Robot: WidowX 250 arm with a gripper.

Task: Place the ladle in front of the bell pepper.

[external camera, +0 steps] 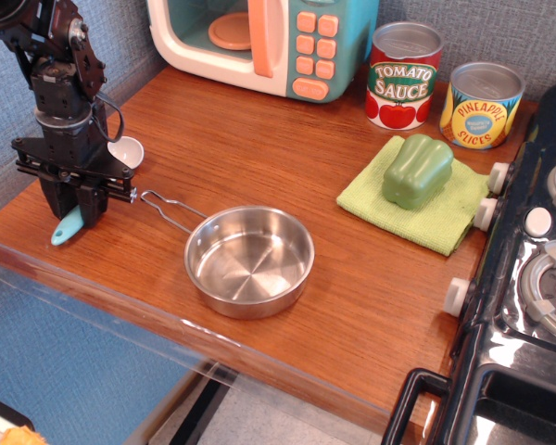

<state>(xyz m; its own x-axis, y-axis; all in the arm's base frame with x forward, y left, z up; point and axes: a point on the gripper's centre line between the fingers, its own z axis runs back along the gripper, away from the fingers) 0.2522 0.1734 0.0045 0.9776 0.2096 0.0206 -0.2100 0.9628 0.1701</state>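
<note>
The ladle lies at the left end of the wooden counter. Its white bowl (127, 151) shows behind my gripper and its light blue handle end (66, 228) pokes out below the fingers. My gripper (72, 211) points straight down over the stem, and its fingers are drawn in on the stem. The stem itself is hidden by the gripper. I cannot tell if the ladle is off the counter. The green bell pepper (417, 170) lies on a lime-green cloth (445, 221) far to the right, near the stove.
A steel pan (249, 260) with a wire handle (167, 209) sits just right of my gripper. A toy microwave (269, 37), a tomato sauce can (403, 74) and a pineapple can (482, 104) stand at the back. The black stove (528, 278) bounds the right side.
</note>
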